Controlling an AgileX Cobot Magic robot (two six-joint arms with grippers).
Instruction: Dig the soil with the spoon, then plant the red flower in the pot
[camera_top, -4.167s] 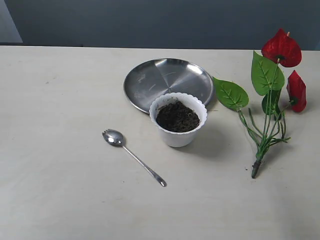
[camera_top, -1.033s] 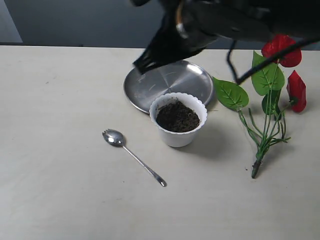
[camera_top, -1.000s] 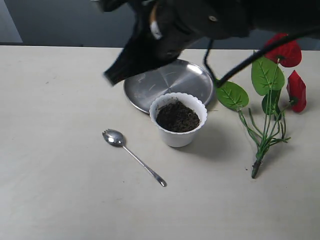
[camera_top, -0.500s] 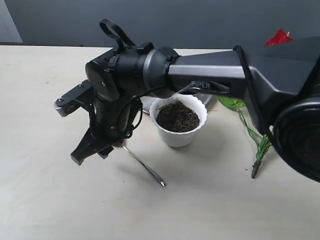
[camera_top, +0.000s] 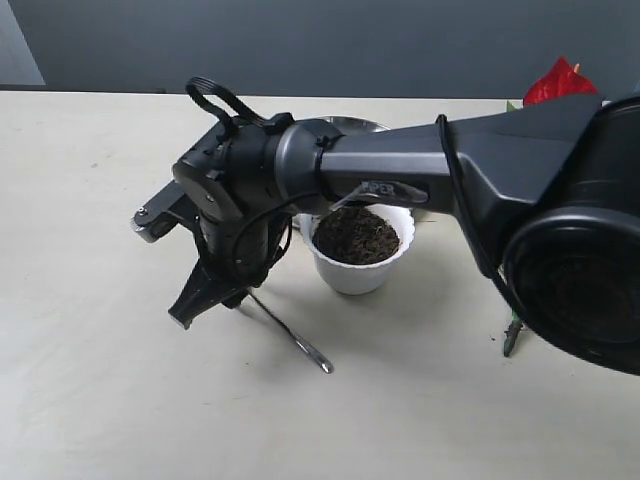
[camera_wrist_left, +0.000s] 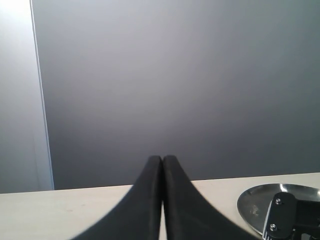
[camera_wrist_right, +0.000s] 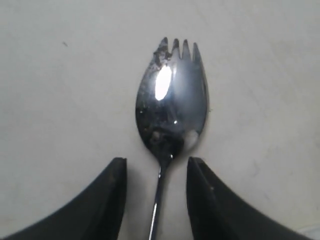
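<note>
My right gripper (camera_wrist_right: 156, 162) is open, its jaws on either side of the neck of the one spoon (camera_wrist_right: 170, 105) and holding nothing. The spoon lies flat on the desk (camera_top: 90, 400) with its tines pointing away from my wrist. In the exterior view its handle slants to the lower right, near the single pot (camera_top: 355, 275) of soil (camera_top: 355, 232). One red flower (camera_top: 557, 82) shows behind my arm. My left gripper (camera_wrist_left: 162, 161) is closed and empty.
</note>
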